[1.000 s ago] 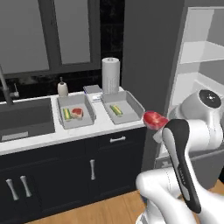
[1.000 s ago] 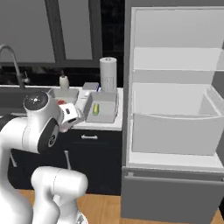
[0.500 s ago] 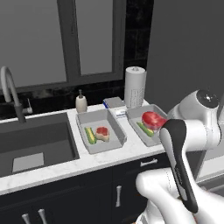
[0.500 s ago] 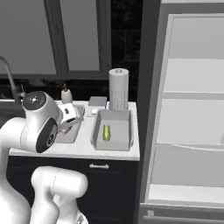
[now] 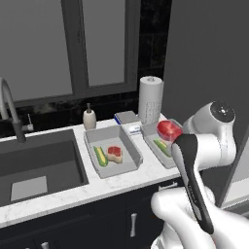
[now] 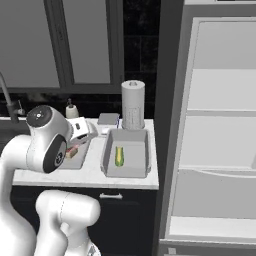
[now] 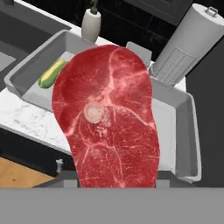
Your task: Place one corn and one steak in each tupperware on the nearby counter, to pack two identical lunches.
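Observation:
A raw red steak (image 7: 107, 118) hangs between the fingers of my gripper (image 6: 82, 134), which is shut on it; the steak hides the fingertips in the hand view. The same steak (image 5: 168, 130) hovers over the right tupperware (image 5: 151, 140), which holds one corn (image 5: 162, 147). The left tupperware (image 5: 127, 146) holds a corn (image 5: 100, 156) and a steak (image 5: 115, 151). Both tubs sit side by side on the white counter (image 5: 97, 187). From the right base, the right tupperware (image 6: 146, 150) with its corn (image 6: 119, 155) lies just right of my arm.
A paper towel roll (image 5: 151, 99) and a soap dispenser (image 5: 89, 118) stand behind the tubs. The dark sink (image 5: 34, 165) with its faucet (image 5: 9, 109) lies to the left. An open fridge (image 6: 215, 150) stands right of the counter's end.
The base has driven closer and the whole view has shifted. The held steak, which was off the counter's right end, is now above the right tub.

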